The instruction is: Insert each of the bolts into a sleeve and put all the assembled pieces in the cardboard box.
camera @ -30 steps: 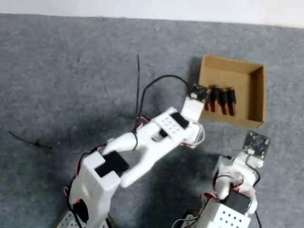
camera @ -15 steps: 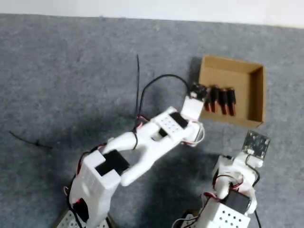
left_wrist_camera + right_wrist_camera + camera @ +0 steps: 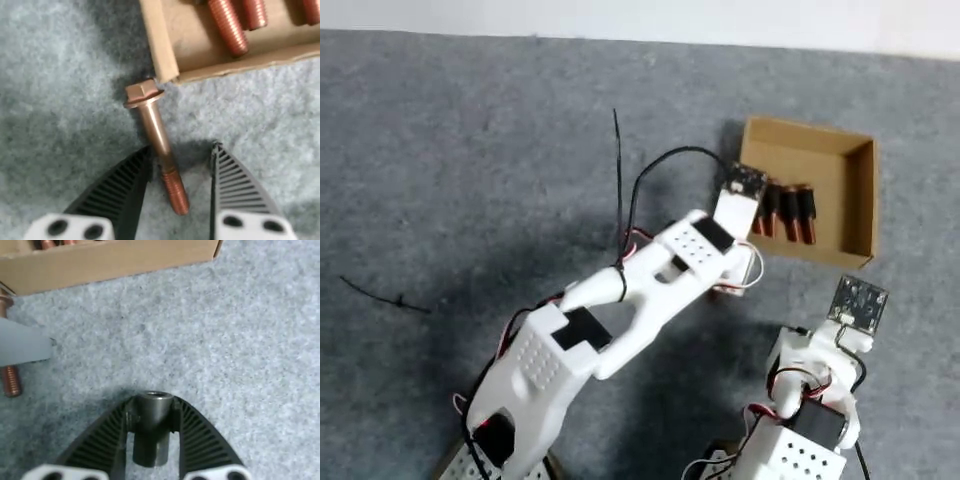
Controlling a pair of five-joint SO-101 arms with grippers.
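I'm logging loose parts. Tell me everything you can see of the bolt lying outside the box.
The bolt is copper-coloured and metal-looking: a flanged hex head, a smooth shank, a threaded tip, nothing fitted on it. It lies flat on the grey carpet, head by the cardboard box's outer corner. The open fingers of the left gripper straddle its threaded end; contact is unclear.

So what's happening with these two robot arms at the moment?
The left gripper is open, straddling a copper bolt that lies on the grey carpet, just outside a corner of the cardboard box. The right gripper is shut on a dark sleeve. Several assembled pieces already lie in the box.
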